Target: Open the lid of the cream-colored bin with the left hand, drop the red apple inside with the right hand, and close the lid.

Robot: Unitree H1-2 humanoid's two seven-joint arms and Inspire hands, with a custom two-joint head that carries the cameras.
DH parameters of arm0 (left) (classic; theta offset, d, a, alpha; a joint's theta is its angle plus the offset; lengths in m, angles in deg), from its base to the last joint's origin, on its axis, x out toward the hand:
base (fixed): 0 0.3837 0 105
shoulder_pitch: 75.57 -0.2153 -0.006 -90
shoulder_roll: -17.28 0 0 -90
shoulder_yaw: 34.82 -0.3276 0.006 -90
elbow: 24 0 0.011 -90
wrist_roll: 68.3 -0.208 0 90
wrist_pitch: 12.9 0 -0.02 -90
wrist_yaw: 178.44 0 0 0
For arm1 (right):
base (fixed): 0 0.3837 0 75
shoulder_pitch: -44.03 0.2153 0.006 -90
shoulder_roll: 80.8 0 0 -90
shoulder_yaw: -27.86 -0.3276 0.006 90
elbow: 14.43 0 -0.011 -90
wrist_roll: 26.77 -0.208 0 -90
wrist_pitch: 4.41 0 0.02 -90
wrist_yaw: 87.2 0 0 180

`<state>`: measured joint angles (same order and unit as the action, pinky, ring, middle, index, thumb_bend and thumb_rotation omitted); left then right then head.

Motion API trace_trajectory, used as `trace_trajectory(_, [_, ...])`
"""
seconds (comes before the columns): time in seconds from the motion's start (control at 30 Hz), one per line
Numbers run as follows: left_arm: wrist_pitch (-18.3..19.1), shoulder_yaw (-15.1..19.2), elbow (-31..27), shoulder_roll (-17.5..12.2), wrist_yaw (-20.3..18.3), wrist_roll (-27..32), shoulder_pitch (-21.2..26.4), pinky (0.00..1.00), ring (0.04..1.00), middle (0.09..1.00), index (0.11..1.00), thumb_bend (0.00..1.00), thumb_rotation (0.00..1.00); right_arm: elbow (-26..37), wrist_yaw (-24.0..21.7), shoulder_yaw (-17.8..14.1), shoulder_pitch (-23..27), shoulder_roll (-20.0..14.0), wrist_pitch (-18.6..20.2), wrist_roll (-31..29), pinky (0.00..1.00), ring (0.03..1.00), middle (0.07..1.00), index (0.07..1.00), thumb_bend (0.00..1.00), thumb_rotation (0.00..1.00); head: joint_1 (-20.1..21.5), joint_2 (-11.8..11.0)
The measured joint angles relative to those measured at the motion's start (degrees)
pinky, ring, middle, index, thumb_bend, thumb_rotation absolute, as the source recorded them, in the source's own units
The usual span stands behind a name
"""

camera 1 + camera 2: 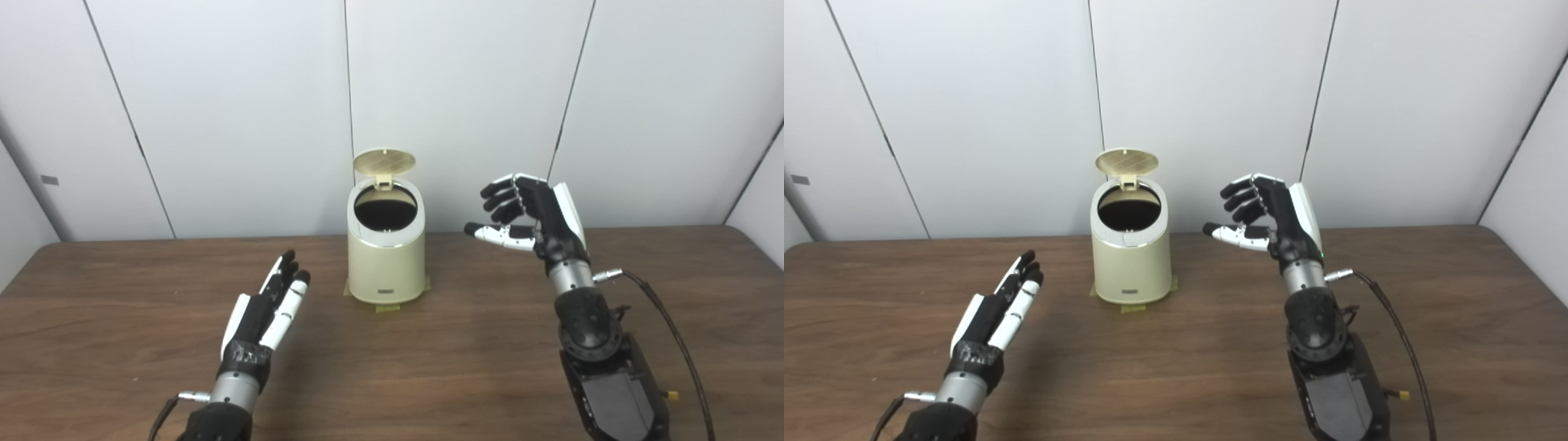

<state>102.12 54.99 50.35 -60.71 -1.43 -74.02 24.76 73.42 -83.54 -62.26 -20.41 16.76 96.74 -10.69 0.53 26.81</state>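
Note:
The cream-colored bin [386, 263] stands at the middle of the brown table, near the back wall. Its round lid [384, 161] is tipped up on the rear hinge, and the dark opening [386, 211] shows. No red apple is in view; I cannot see into the bin's bottom. My left hand [269, 309] lies low over the table, left of and nearer than the bin, fingers stretched out flat, holding nothing. My right hand [530, 211] is raised to the right of the bin at about rim height, fingers spread and lightly curled toward the bin, holding nothing.
Tape tabs [387, 308] fix the bin's base to the table [429, 367]. A black cable [667, 324] runs from my right wrist toward the front edge. White wall panels stand close behind the bin.

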Motion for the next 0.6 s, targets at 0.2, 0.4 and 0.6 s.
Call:
trace_trajectory(0.2, [0.6,3.5,4.1,-1.4,-0.1,3.8,5.1,0.97,0.976,0.977,0.992,0.44,0.84,7.3,-5.5,-4.2,-8.3,3.6,7.9,-14.5,0.76,0.829,0.847,0.816,0.55,0.68,-0.1,-0.2])
trace_trajectory(0.4, [1.2,3.6,6.5,-2.9,-1.4,5.1,10.4,0.98,0.980,0.981,0.988,0.50,0.82,8.0,-4.8,-4.4,-14.9,7.6,8.2,-17.9,0.85,0.877,0.873,0.845,0.50,0.84,0.1,-0.3])
trace_trajectory(0.6, [1.2,3.5,9.8,-3.7,-2.2,6.2,15.3,0.99,0.989,0.988,0.984,0.50,0.87,7.5,-2.7,-4.4,-16.5,10.0,4.3,-18.2,0.89,0.904,0.901,0.905,0.51,0.99,0.1,-0.5])
